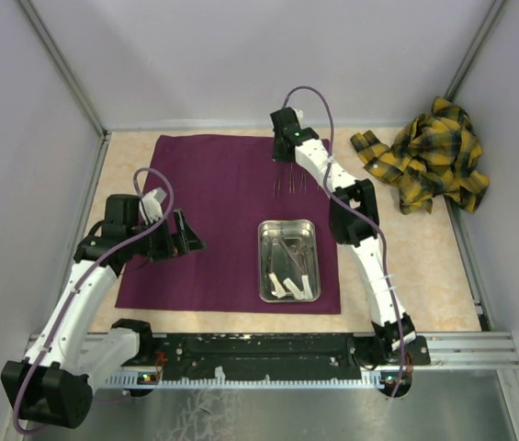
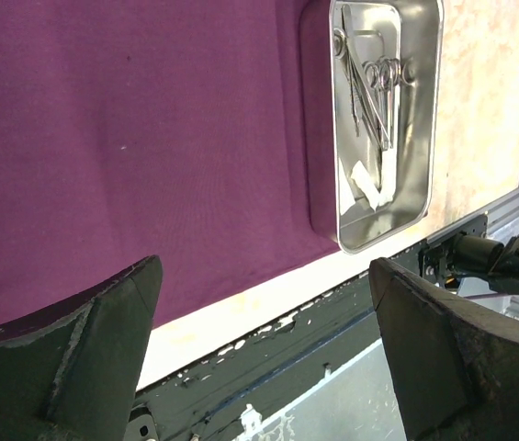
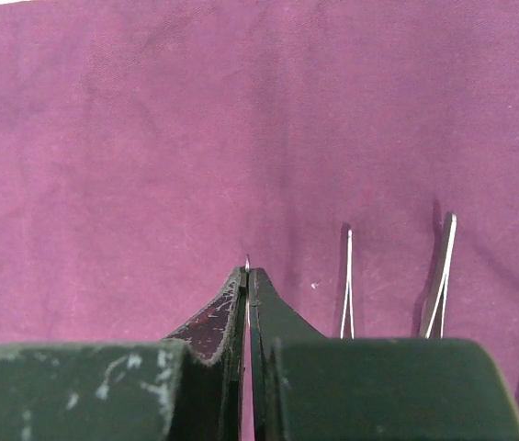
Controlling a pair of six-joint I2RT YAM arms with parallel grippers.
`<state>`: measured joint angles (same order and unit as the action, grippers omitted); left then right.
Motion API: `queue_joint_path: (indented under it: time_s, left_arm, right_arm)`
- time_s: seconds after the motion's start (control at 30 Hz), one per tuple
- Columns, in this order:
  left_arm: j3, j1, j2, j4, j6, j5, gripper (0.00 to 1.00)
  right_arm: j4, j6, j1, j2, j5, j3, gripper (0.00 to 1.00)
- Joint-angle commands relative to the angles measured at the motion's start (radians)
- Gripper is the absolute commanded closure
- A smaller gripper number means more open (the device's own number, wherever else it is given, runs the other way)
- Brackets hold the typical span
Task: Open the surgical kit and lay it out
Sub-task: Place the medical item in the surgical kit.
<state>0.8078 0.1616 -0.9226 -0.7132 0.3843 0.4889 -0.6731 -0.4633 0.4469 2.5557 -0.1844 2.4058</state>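
1. Our right claw (image 3: 247,273) was pinched shut on a thin metal tip (image 3: 247,263), upper middle of the purple cloth (image 1: 208,197).
2. Our left claw (image 2: 265,271) was wide open and empty.
3. The tray (image 1: 288,226) lay lower middle, straight below the right claw, long side up-down.

Top camera overlooks the whole table (image 1: 415,271). Left wrist views tray (image 2: 415,156) obliquely; right wrist sits close above the cloth (image 3: 149,138) all share.

light: bright, even | shadows: soft, short | glare: on steel tray (image 1: 263,266) | focus: wrist foregrounds soft
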Motion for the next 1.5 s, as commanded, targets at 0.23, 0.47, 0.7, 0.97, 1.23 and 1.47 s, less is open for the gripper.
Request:
queue_joint_path:
  time_s: [0.23,0.47,0.7,0.97,1.23,1.47]
  left_arm:
    - [0.007,-0.003,-0.033,0.041,-0.003,-0.007,0.0]
    - [0.008,-0.003,-0.046,0.05,-0.004,-0.011,0.0]
    - [0.007,-0.004,-0.052,0.053,-0.006,-0.012,0.0]
    - [0.01,-0.004,-0.055,0.053,-0.007,-0.013,0.0]
    - [0.019,-0.004,-0.055,0.052,-0.007,-0.019,0.0]
    - [0.085,-0.005,-0.055,0.026,-0.006,-0.034,0.0]
  right_arm:
    - [0.088,0.011,-0.026,0.042,0.04,0.066,1.0]
    - [0.099,0.006,-0.028,0.055,0.047,0.071,1.0]
    - [0.104,0.005,-0.03,0.065,0.051,0.07,0.99]
    - [0.104,0.003,-0.03,0.066,0.051,0.071,0.83]
    - [0.106,-0.002,-0.032,0.037,0.061,0.075,0.72]
    - [0.101,0.033,-0.033,-0.076,0.09,0.07,0.62]
